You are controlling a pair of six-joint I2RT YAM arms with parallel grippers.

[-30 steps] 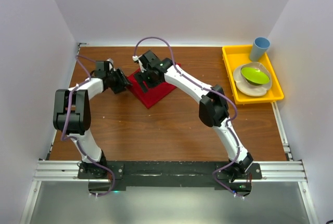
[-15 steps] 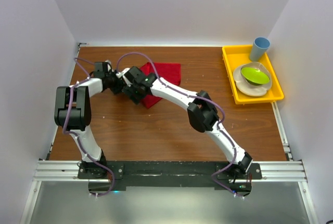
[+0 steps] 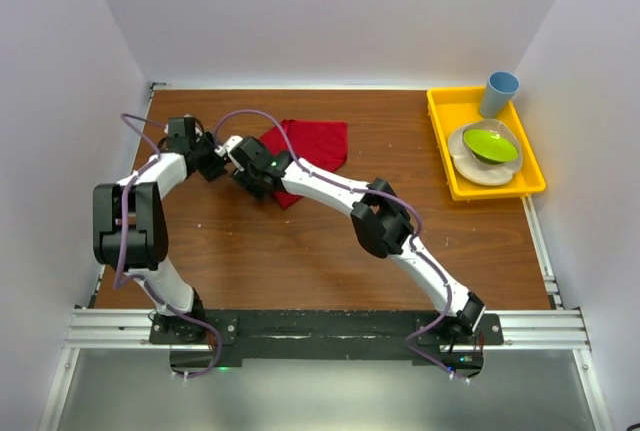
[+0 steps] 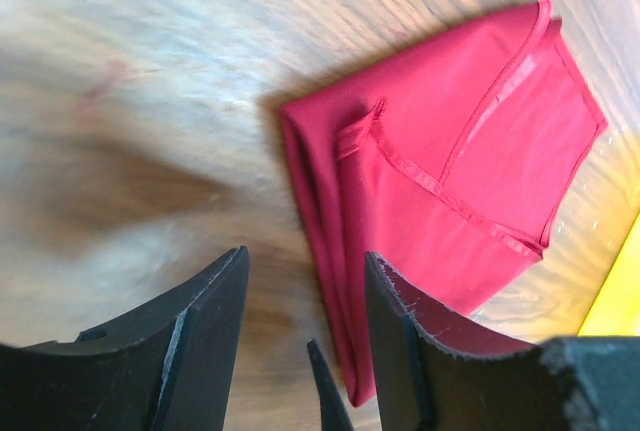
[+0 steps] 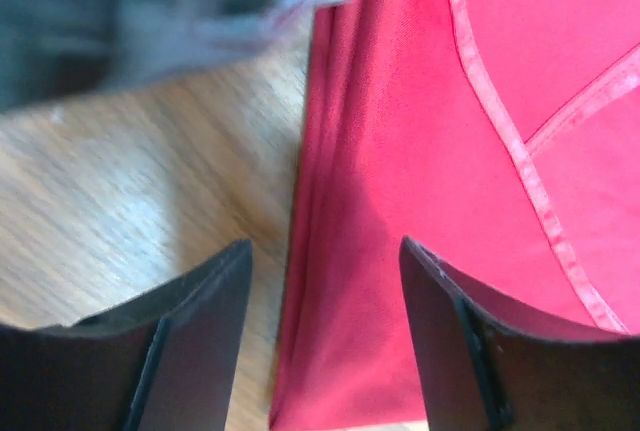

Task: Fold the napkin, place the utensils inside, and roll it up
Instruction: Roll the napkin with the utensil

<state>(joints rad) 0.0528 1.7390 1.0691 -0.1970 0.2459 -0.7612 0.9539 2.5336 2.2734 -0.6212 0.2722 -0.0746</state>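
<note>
Between the fingers of the left gripper (image 4: 305,256), which stand spread apart, lies bare wood of the table (image 4: 130,101); nothing is pinched. Just beside one finger runs the folded edge of the napkin (image 4: 450,171), red and faintly shiny, doubled over in layers with its hems showing on top. Whether that finger touches the cloth cannot be told.

Close by that gripper, on the napkin's side of it, the right gripper (image 5: 325,243) is likewise spread wide and grips nothing. The napkin's thick folded edge runs through the gap between its fingers, with wood below one finger and red cloth below the other. Whether the tips rest on the cloth is unclear.

From both grippers the napkin stretches away flat on the table. Well apart from the hands, past the napkin, a yellow tray (image 3: 437,141) sits at the table's edge. It bears a blue cup (image 3: 499,92) and a green bowl (image 3: 490,143) resting on a pale plate (image 3: 478,171).
</note>
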